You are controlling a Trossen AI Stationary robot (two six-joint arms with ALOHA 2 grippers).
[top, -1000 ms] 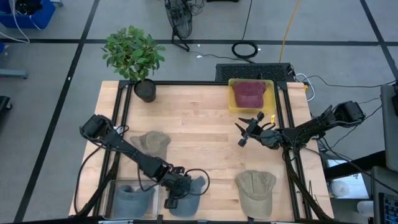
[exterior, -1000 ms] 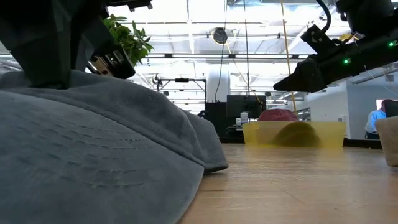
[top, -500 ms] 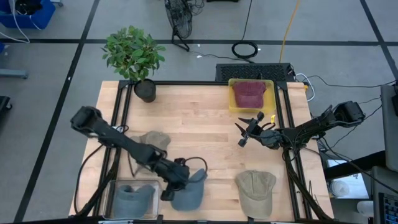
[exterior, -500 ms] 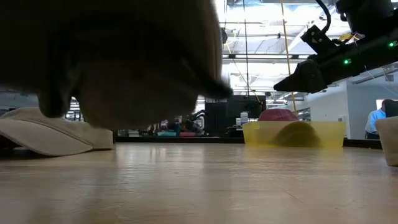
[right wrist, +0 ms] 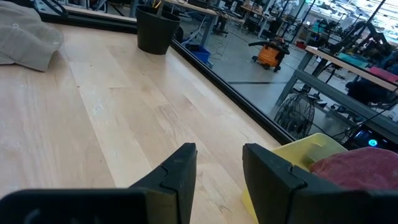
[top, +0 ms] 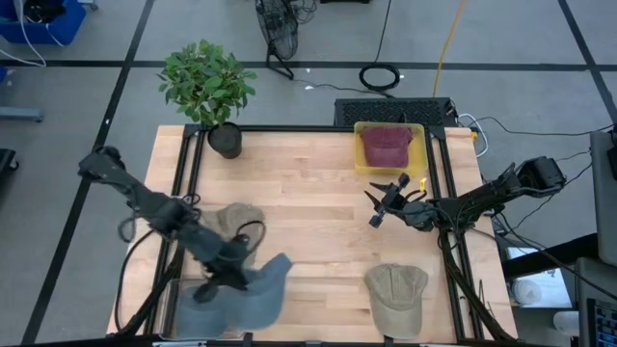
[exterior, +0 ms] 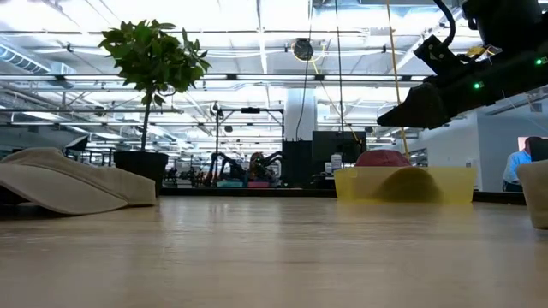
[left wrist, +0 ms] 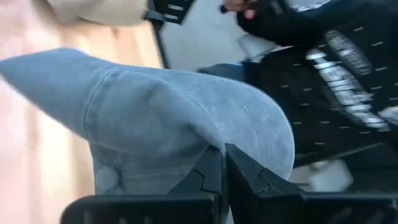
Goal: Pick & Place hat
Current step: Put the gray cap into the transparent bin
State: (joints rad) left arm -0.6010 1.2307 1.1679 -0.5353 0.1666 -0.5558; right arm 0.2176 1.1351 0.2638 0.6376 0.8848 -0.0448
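My left gripper [top: 229, 273] is shut on a blue-grey hat [top: 253, 294], which hangs in the air over the table's near left corner. In the left wrist view the hat [left wrist: 155, 106] fills the picture above the shut gripper [left wrist: 222, 149]. The hat does not show in the low view. My right gripper [top: 384, 202] waits open above the table's right half, in front of the yellow bin [top: 359, 166]. Its fingers [right wrist: 180, 165] stand apart over bare wood. My left gripper pinches a fold of the hat's crown [left wrist: 208, 140] between its two fingers. The hat is lifted clear of the table and spreads out beyond the fingers, its brim [top: 275, 270] toward the table's near edge.
A beige hat [top: 236, 220] lies left of centre and shows in the low view [exterior: 68, 180]. A khaki hat [top: 397, 294] lies near the right front. A maroon hat [top: 386, 145] sits in the yellow bin. A potted plant [top: 207, 87] stands at the far left. A clear bin [top: 174, 308] sits under the held hat.
My left gripper has risen with the blue-grey hat and carried it toward the table's left. The hat, which lay on the wood close to the low camera, has been lifted clear and has left that view. It now hangs over the clear bin.
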